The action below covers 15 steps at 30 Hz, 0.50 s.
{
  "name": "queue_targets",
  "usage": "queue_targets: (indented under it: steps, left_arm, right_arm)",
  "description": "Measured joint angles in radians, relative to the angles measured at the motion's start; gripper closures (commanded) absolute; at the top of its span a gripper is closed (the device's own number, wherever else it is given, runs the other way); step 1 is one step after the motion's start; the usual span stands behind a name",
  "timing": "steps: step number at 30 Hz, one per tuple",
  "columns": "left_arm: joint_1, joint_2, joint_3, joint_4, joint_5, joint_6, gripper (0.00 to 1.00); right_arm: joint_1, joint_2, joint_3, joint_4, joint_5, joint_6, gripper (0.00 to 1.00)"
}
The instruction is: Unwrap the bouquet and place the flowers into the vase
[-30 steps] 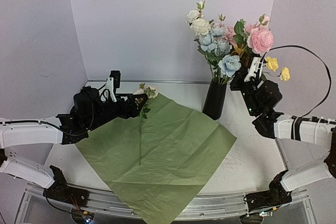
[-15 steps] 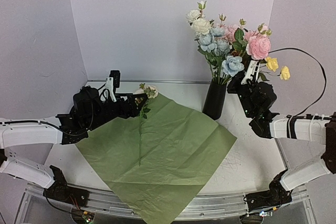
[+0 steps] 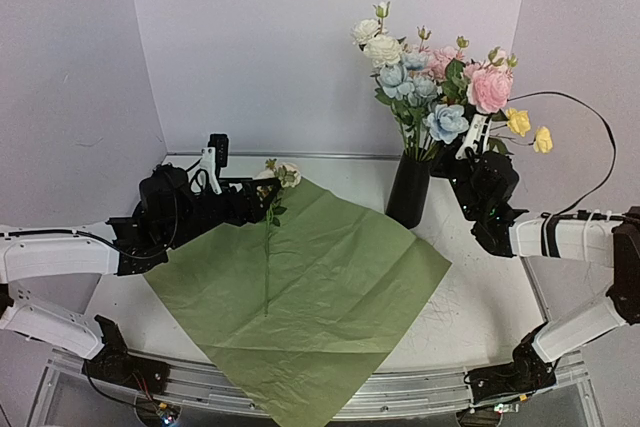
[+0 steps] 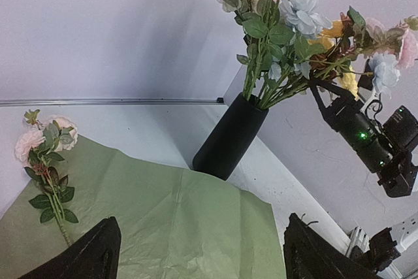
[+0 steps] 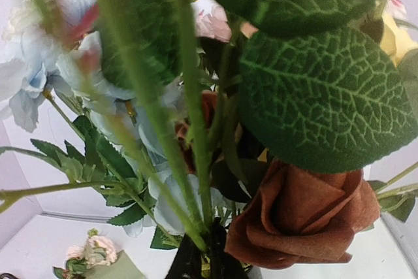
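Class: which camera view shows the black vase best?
The left wrist view: the tall matte black vase appears whole and large, mouth to base. The top external view shows it whole but smaller. In the right wrist view, close-up green-stemmed flowers hide nearly all of it.

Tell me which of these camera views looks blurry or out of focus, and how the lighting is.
Right wrist view: so close to the flowers that the stems and pale blooms on the left smear, while the big leaf and reddish rose are crisp. Left wrist view: sharp but tilted, so the vase leans in frame. Top external view: soft, even light on the green paper, no glare.
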Motion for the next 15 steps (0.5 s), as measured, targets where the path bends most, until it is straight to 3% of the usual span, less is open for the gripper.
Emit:
queue_targets:
  steps: [6, 9, 12, 15]
  left_arm:
    - [0.0, 0.003, 0.0, 0.0, 0.0, 0.0, 0.13]
    - [0.0, 0.02, 0.0, 0.0, 0.0, -0.002, 0.13]
    - [0.001, 0.043, 0.0, -0.002, 0.0, -0.003, 0.13]
    - [0.003, 0.057, 0.0, -0.005, 0.0, -0.008, 0.13]
  right_arm:
    - [0.0, -0.055, 0.0, -0.12, 0.0, 0.026, 0.9]
    - [0.0, -0.076, 0.004, -0.171, 0.002, 0.036, 0.74]
    - [0.0, -0.085, 0.008, -0.212, 0.001, 0.047, 0.72]
    - [0.0, -0.091, 0.008, -0.254, -0.001, 0.061, 0.52]
